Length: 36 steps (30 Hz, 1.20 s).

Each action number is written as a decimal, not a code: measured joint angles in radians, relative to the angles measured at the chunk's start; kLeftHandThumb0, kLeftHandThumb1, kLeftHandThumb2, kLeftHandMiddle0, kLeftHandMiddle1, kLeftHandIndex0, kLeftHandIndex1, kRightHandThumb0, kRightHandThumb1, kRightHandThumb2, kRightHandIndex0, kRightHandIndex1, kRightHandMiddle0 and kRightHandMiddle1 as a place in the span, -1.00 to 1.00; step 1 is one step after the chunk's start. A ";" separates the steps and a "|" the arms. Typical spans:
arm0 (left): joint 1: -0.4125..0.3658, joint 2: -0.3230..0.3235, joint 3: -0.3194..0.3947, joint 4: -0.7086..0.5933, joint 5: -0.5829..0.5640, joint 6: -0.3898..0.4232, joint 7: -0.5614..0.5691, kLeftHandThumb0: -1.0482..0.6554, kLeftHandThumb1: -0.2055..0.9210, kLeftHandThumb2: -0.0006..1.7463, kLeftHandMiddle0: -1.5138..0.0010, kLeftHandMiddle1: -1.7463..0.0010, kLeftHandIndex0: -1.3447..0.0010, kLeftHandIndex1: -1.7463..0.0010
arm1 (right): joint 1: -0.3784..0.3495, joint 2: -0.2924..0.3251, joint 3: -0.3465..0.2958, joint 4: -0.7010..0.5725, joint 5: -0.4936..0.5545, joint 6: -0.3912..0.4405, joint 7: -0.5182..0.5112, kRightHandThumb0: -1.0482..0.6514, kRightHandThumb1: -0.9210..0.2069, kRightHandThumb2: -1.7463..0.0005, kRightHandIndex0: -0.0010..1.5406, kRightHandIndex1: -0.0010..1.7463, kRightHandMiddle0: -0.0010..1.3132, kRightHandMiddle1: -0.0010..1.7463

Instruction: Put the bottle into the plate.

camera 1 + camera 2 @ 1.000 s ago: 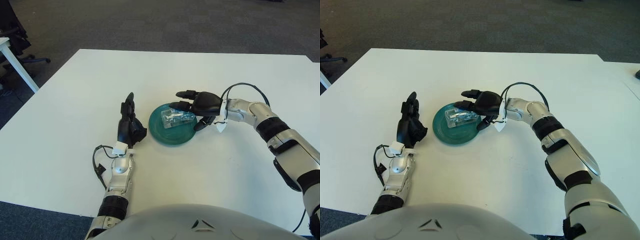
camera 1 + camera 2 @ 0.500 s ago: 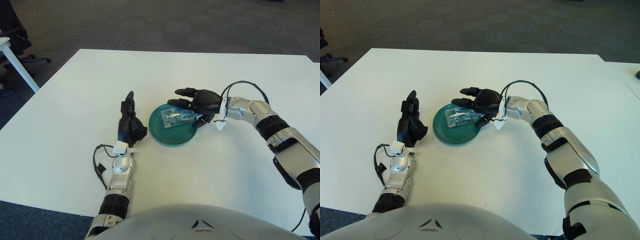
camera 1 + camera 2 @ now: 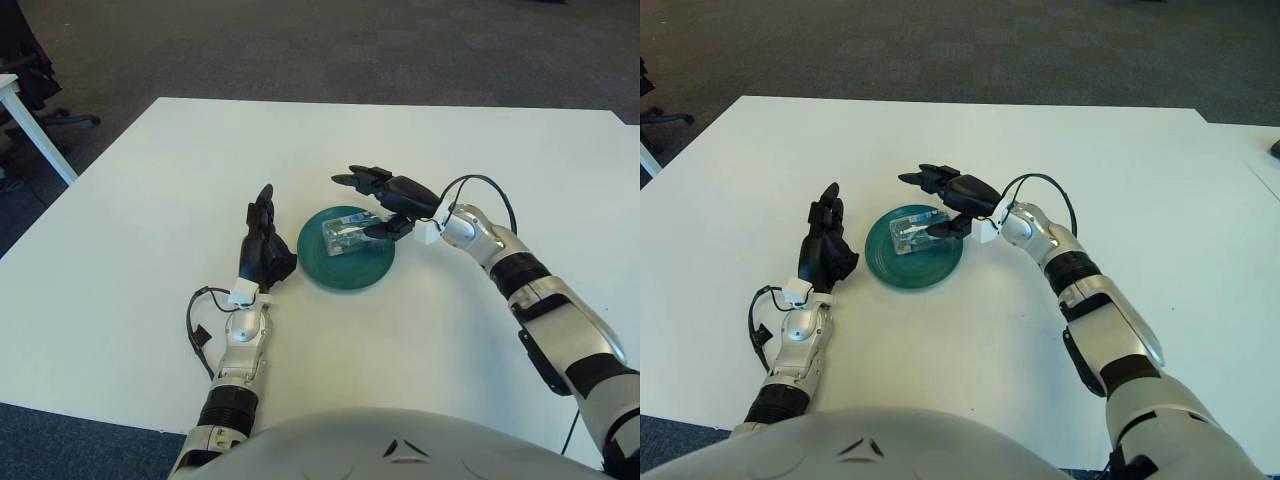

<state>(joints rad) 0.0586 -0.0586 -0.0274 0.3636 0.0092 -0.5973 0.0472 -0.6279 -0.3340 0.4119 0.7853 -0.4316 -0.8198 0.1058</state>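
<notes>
One white desk (image 3: 150, 200) on dark carpet (image 3: 300, 45), bottle (image 3: 349, 233) lying in green plate (image 3: 345, 265), right robot hand (image 3: 385, 195) spread just above it, holding nothing, left robot hand (image 3: 264, 245) relaxed beside plate.

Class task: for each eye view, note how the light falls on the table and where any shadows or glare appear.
Left eye view: soft, even light on the white table, with only a faint shadow under the right hand on the green plate. Right eye view: the clear bottle shows small glints; the left hand casts little shadow.
</notes>
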 measured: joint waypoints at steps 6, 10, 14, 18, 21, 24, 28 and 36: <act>-0.004 0.000 0.010 0.006 -0.022 0.036 -0.020 -0.82 1.00 0.20 0.64 0.96 1.00 0.27 | 0.049 0.048 -0.093 -0.016 0.165 0.081 0.063 -0.77 -1.00 0.22 -0.37 -0.93 -0.87 0.03; -0.006 0.001 0.017 0.009 -0.025 0.048 -0.026 -0.82 1.00 0.19 0.65 0.97 1.00 0.29 | 0.069 0.084 -0.162 -0.019 0.275 0.131 0.107 -0.68 -1.00 0.31 -0.32 -0.92 -0.79 0.06; -0.008 0.001 0.023 0.011 -0.025 0.048 -0.029 -0.82 1.00 0.18 0.67 0.98 1.00 0.31 | 0.068 0.129 -0.240 0.016 0.386 0.153 0.138 -0.57 -1.00 0.39 -0.26 -0.90 -0.70 0.08; -0.008 0.001 0.028 0.012 -0.026 0.047 -0.031 -0.83 1.00 0.18 0.70 1.00 1.00 0.34 | 0.069 0.183 -0.323 0.024 0.514 0.199 0.190 -0.47 -1.00 0.44 -0.20 -0.88 -0.61 0.12; -0.009 0.003 0.030 0.013 -0.026 0.046 -0.035 -0.84 1.00 0.19 0.73 1.00 1.00 0.36 | 0.069 0.209 -0.367 0.028 0.572 0.229 0.223 -0.42 -1.00 0.46 -0.15 -0.86 -0.57 0.14; -0.010 0.007 0.032 0.014 -0.029 0.040 -0.041 -0.84 1.00 0.19 0.74 1.00 1.00 0.38 | 0.069 0.222 -0.398 0.037 0.598 0.257 0.238 -0.38 -1.00 0.47 -0.11 -0.85 -0.54 0.16; -0.010 0.015 0.038 0.015 -0.035 0.032 -0.049 -0.85 1.00 0.19 0.76 1.00 1.00 0.39 | 0.069 0.232 -0.438 0.047 0.615 0.285 0.242 -0.35 -0.99 0.49 -0.08 -0.83 -0.53 0.17; -0.009 0.029 0.054 0.017 -0.042 0.020 -0.060 -0.83 1.00 0.18 0.69 0.98 1.00 0.24 | 0.090 0.235 -0.504 0.056 0.618 0.305 0.225 -0.24 -0.87 0.35 -0.05 -0.61 -0.54 0.15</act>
<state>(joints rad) 0.0493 -0.0291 0.0271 0.3805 -0.0328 -0.5769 -0.0124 -0.5379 -0.0995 -0.0917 0.8411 0.1864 -0.5152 0.3310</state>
